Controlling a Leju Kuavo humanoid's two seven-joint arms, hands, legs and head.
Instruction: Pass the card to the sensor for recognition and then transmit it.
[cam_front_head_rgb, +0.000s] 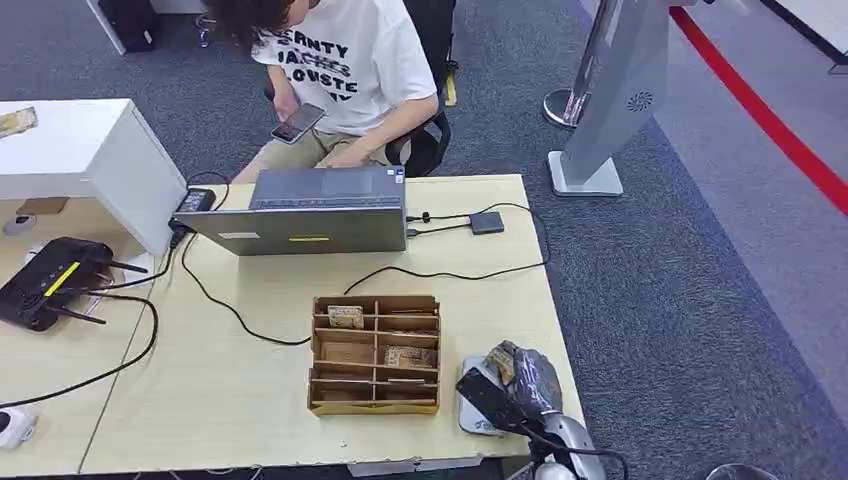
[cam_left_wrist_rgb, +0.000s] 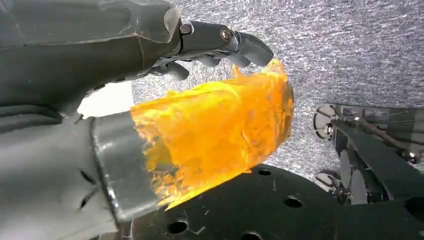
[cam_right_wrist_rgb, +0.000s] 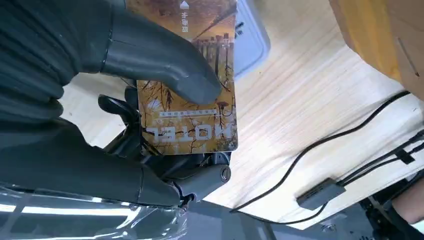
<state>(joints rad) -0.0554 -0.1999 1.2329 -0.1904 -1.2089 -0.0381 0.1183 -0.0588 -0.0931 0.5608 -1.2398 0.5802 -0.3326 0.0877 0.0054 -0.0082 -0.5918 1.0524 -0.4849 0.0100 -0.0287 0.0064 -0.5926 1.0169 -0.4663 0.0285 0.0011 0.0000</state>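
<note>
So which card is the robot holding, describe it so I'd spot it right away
On the pale wooden table, go right of the brown divided box to the right hand. The card sits under its thumb: golden brown, printed HOTEL. The other cards lie in the box.

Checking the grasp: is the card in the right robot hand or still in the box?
In hand: the right robot hand pinches the card, thumb on top, over the table.

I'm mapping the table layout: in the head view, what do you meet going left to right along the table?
Black router → laptop → wooden card organizer → right hand holding the card over the grey sensor pad.
</note>
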